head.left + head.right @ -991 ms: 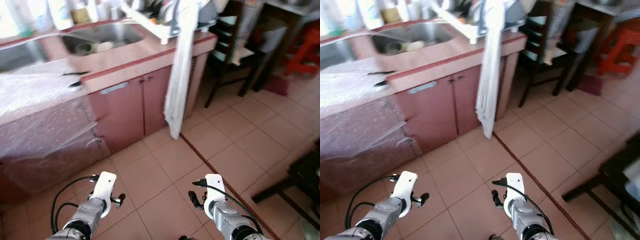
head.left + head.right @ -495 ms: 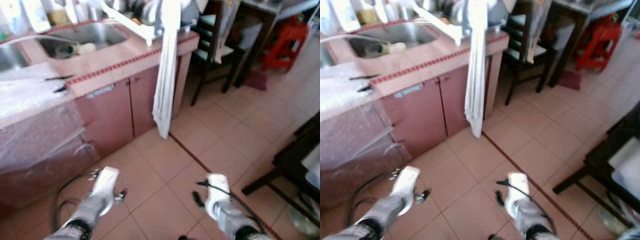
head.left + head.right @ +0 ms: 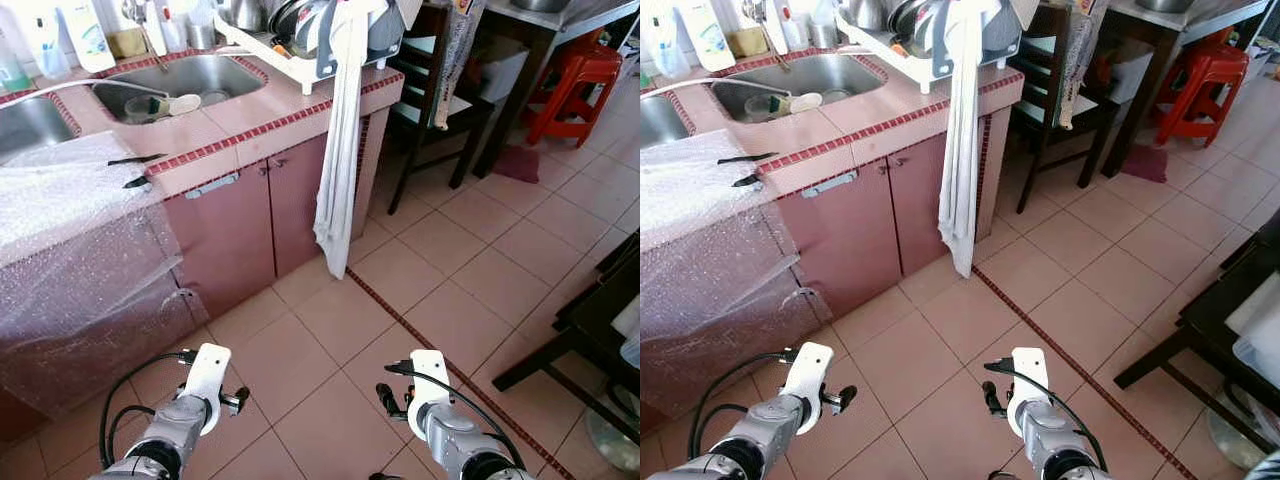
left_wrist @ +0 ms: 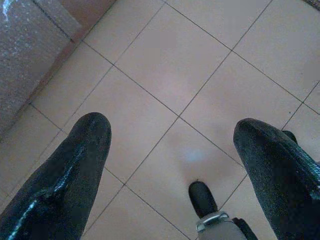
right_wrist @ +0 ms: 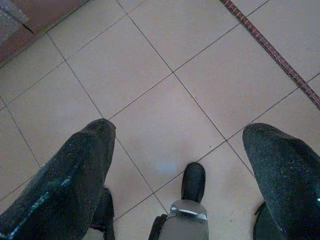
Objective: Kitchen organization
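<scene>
1. Task zone: pink tiled counter with steel sink at upper left; dishes in the sink, too small to identify.
2. White dish rack on counter's right end, pots stacked in it; white towel hanging from it down past the cabinet doors, ending near the floor.
3. Bubble wrap draped over counter's left part and down the front; two dark items on it near the edge, unclear what.
4. Bottles behind the sink, cut off by the frame top.
5. Left gripper low over floor tiles, fingers spread wide, nothing between.
6. Right gripper likewise low over tiles, fingers spread apart, holding nothing.
7. Both arms at the bottom of head views, well apart from the counter: left arm, right arm.
8. Floor: beige tiles with a dark red inlay strip running diagonally.
9. Right of counter: dark chair, red stool, dark table at right edge, cut off.
</scene>
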Motion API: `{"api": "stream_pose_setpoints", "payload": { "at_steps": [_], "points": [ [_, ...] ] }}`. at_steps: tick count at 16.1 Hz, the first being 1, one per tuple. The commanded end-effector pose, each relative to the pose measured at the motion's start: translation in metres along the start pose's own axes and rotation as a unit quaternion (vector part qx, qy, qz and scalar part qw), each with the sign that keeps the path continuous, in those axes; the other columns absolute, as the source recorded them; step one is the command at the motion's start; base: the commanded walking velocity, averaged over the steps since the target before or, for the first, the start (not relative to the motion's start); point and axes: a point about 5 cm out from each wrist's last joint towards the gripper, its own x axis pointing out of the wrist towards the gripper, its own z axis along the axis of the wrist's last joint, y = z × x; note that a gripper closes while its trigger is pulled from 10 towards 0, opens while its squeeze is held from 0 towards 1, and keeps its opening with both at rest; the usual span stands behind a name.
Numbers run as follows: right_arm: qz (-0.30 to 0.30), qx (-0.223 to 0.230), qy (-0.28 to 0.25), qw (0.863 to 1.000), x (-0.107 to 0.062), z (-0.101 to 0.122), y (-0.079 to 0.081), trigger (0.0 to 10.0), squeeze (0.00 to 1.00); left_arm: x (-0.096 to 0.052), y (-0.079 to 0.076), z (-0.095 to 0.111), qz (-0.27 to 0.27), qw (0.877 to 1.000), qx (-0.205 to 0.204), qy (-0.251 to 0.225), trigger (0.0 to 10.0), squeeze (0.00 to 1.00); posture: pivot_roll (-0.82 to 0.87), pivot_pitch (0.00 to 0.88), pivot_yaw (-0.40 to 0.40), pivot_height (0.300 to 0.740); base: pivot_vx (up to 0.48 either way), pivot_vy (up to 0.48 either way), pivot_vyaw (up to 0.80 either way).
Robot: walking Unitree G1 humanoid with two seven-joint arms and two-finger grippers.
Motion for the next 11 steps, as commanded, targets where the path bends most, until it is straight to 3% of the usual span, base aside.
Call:
{"api": "stream_pose_setpoints", "payload": {
  "at_steps": [1,6,11],
  "points": [
    [-0.005,0.006,0.005,1.0,-0.0007,-0.0024,-0.0032,10.0,0.0,-0.0002,0.0003,-0.0009,-0.002,1.0,-0.005,0.002,10.0,0.0,-0.05,0.078,0.018,0.74,0.0,0.0,0.0],
    [-0.006,0.008,0.005,1.0,-0.0007,-0.0027,-0.0032,10.0,0.0,-0.0003,0.0003,-0.0019,-0.003,1.0,-0.004,0.004,10.0,0.0,-0.05,0.081,0.019,0.74,0.0,0.0,0.0],
    [-0.006,0.009,0.005,1.0,-0.0007,-0.0031,-0.003,10.0,0.0,-0.0004,0.0003,-0.0028,-0.003,1.0,-0.005,0.005,10.0,0.0,-0.05,0.082,0.022,0.74,0.266,0.0,0.0]
  ]
}}
